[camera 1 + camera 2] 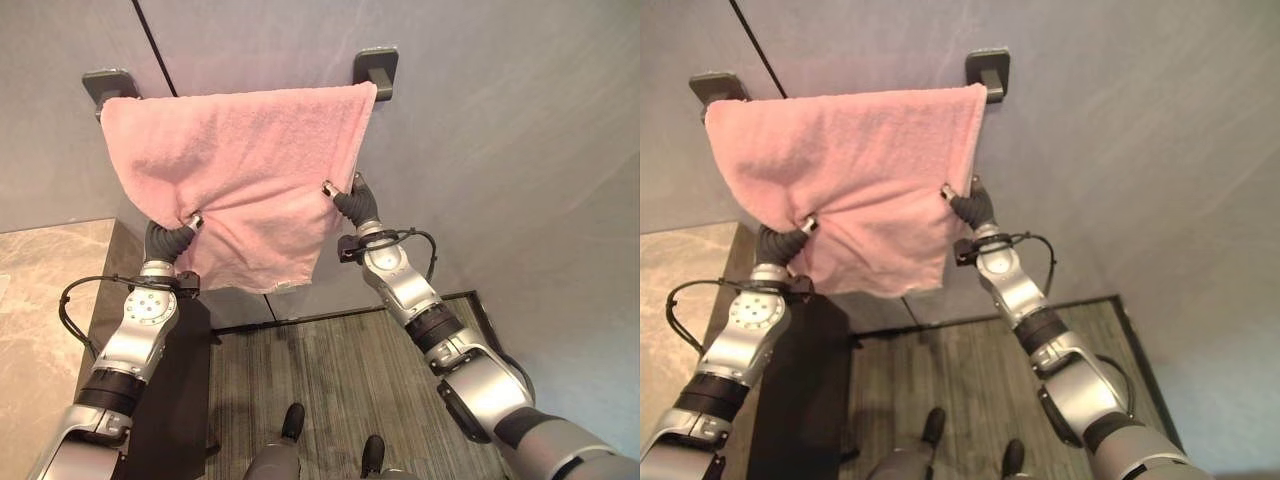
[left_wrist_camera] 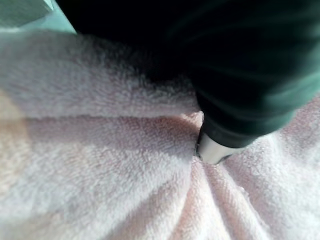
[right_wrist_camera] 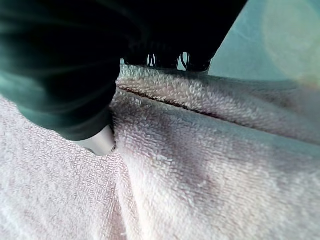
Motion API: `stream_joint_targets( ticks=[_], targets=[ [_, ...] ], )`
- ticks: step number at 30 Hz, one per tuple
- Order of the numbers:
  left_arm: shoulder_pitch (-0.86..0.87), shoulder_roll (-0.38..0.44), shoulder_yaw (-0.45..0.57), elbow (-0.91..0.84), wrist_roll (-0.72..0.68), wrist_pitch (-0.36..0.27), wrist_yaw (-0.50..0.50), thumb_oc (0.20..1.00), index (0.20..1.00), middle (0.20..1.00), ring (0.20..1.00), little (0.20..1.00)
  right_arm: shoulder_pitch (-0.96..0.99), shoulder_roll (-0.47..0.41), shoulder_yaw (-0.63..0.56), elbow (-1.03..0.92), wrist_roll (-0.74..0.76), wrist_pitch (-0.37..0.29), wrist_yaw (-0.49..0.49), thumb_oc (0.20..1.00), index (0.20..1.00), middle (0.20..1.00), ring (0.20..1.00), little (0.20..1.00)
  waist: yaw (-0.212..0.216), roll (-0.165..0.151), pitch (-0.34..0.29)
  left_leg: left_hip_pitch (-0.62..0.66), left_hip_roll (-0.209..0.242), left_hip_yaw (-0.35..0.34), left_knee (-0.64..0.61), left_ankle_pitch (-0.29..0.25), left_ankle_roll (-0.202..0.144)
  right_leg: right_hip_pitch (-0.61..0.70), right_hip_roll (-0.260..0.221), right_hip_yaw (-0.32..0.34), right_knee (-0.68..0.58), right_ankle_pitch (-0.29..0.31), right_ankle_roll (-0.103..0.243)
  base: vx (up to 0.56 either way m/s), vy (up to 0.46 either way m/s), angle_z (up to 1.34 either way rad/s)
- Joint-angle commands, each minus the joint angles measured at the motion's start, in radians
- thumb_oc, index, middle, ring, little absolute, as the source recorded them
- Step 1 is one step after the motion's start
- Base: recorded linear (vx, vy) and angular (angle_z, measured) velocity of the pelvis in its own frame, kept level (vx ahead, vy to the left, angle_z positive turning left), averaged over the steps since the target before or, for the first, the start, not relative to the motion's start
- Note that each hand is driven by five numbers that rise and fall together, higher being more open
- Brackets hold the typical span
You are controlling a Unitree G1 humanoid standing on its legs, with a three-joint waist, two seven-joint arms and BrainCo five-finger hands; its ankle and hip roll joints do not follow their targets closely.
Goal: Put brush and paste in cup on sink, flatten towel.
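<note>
Both the left hand (image 1: 178,232) and right hand (image 1: 350,200) pinch the pink terry towel (image 1: 240,170) hanging from two grey wall hooks (image 1: 375,68).

Two dark wall brackets (image 1: 376,66) are sitting high on the grey wall (image 1: 520,150). Striped flooring (image 1: 340,370) is lying below. A marble-patterned surface (image 1: 40,300) is standing at left.

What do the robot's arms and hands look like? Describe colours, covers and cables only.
Both arms are silver-grey metal shells with black bands at the joints. Each wrist and back of hand sits under a dark ribbed cover, seen on the left hand and the right hand. A thin black cable loops beside each forearm near the wrist. Silver finger parts peek from the covers against the pink towel.
</note>
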Motion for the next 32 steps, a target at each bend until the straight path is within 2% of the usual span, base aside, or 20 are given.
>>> stream_joint_targets(
  ticks=[1,2,3,4,12,17,19,22,25,28,32],
  targets=[
    [-0.018,0.051,0.091,0.018,0.033,-0.032,0.032,0.200,0.200,0.200,0.200,0.200,0.055,-0.029,-0.017,0.041,-0.019,0.028,-0.012,0.200,0.200,0.200,0.200,0.200,0.011,-0.033,-0.001,0.053,-0.016,0.054,0.005,-0.157,0.021,-0.058,-0.111,0.019,0.049,-0.055,0.072,0.01,-0.008,-0.03],
    [-0.015,0.050,0.093,0.015,0.034,-0.031,0.031,0.200,0.200,0.200,0.200,0.200,0.058,-0.030,-0.018,0.037,-0.019,0.029,-0.011,0.200,0.200,0.200,0.200,0.200,0.010,-0.032,-0.001,0.052,-0.016,0.055,0.005,-0.157,0.021,-0.058,-0.110,0.020,0.048,-0.056,0.072,0.01,-0.008,-0.04],
    [-0.013,0.044,0.093,0.013,0.033,-0.032,0.030,0.288,0.288,0.288,0.288,0.288,0.062,-0.034,-0.017,0.031,-0.019,0.029,-0.008,0.200,0.200,0.200,0.200,0.200,0.006,-0.030,0.001,0.053,-0.015,0.056,0.005,-0.157,0.021,-0.059,-0.109,0.022,0.049,-0.055,0.071,0.01,-0.006,-0.04],
    [-0.013,0.043,0.094,0.013,0.032,-0.032,0.031,1.000,1.000,1.000,1.000,1.000,0.063,-0.037,-0.016,0.027,-0.022,0.030,-0.008,1.000,1.000,1.000,1.000,1.000,0.005,-0.029,0.001,0.052,-0.015,0.057,0.005,-0.157,0.021,-0.060,-0.109,0.023,0.049,-0.055,0.071,0.00,0.000,0.00],
    [0.011,0.065,0.108,0.021,0.049,-0.022,0.024,1.000,1.000,1.000,1.000,1.000,0.087,-0.050,-0.021,0.008,-0.027,0.029,-0.004,1.000,1.000,1.000,1.000,1.000,-0.004,-0.025,-0.006,0.055,-0.012,0.067,0.005,-0.158,0.020,-0.058,-0.105,0.028,0.046,-0.056,0.070,0.01,0.000,-0.03],
    [0.066,0.042,0.138,0.022,0.046,-0.015,0.026,1.000,1.000,1.000,1.000,1.000,0.118,-0.059,-0.028,0.006,-0.035,0.034,-0.002,1.000,1.000,1.000,1.000,1.000,-0.006,-0.026,-0.010,0.061,-0.010,0.068,0.005,-0.161,0.021,-0.052,-0.104,0.027,0.044,-0.058,0.068,0.01,-0.001,-0.02],
    [0.120,0.005,0.167,0.011,0.034,-0.010,0.030,1.000,1.000,1.000,1.000,1.000,0.155,-0.071,-0.038,-0.007,-0.045,0.043,-0.001,1.000,1.000,1.000,1.000,1.000,-0.008,-0.027,-0.011,0.064,-0.009,0.068,0.005,-0.163,0.021,-0.048,-0.102,0.027,0.044,-0.061,0.067,0.00,0.000,0.00],
    [0.266,-0.096,0.236,-0.005,-0.026,0.002,0.011,1.000,1.000,1.000,1.000,1.000,0.277,-0.111,-0.097,-0.022,-0.069,0.064,0.009,1.000,1.000,1.000,1.000,1.000,-0.012,-0.029,-0.010,0.070,-0.007,0.070,0.005,-0.167,0.022,-0.042,-0.100,0.024,0.046,-0.066,0.065,0.00,0.000,0.00],
    [0.349,-0.150,0.269,-0.014,-0.071,0.003,-0.016,1.000,1.000,1.000,1.000,1.000,0.354,-0.133,-0.128,-0.041,-0.086,0.078,0.021,1.000,1.000,1.000,1.000,1.000,-0.017,-0.027,-0.011,0.075,-0.006,0.071,0.005,-0.170,0.024,-0.037,-0.099,0.023,0.048,-0.070,0.064,0.00,0.000,0.00],
    [0.441,-0.249,0.313,0.079,-0.161,0.012,-0.073,1.000,1.000,1.000,1.000,1.000,0.539,-0.171,-0.210,-0.057,-0.128,0.089,0.052,1.000,1.000,1.000,1.000,1.000,-0.032,-0.029,-0.011,0.090,-0.001,0.070,0.005,-0.175,0.025,-0.026,-0.096,0.021,0.055,-0.081,0.062,0.00,-0.011,-0.01],
    [0.491,-0.305,0.331,0.195,-0.167,0.027,-0.106,1.000,1.000,1.000,1.000,1.000,0.680,-0.197,-0.286,-0.052,-0.169,0.088,0.071,1.000,1.000,1.000,1.000,1.000,-0.047,-0.027,-0.015,0.104,0.004,0.066,0.005,-0.178,0.024,-0.012,-0.091,0.017,0.059,-0.092,0.059,0.00,-0.008,0.00]
  ],
)
